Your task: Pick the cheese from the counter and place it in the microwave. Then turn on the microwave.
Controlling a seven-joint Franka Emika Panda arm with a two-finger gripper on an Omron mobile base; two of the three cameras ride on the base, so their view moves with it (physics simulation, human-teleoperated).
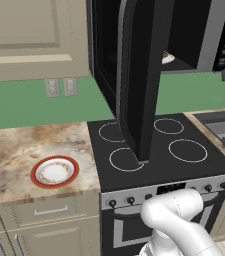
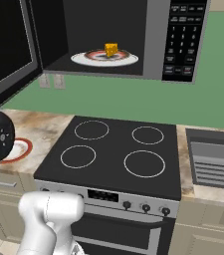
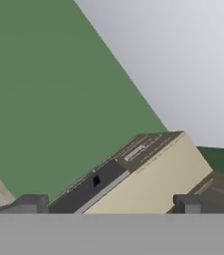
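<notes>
The cheese (image 2: 111, 49), a small orange-yellow wedge, sits on a white plate (image 2: 126, 61) inside the open microwave (image 2: 153, 35), above the stove. The microwave's dark door (image 1: 139, 80) hangs swung out over the stovetop, and its button panel (image 2: 184, 40) is at the right. The counter (image 1: 14, 145) lies left of the stove. In the hand view my gripper (image 3: 109, 204) is open, its fingertips (image 3: 31, 201) far apart with nothing between them, facing a green wall and a beige block.
A white plate with a red rim (image 1: 55, 171) lies on the counter near its front edge. The black stovetop (image 2: 113, 152) with ring marks sits below the microwave. A steel sink (image 2: 213, 162) is to the right.
</notes>
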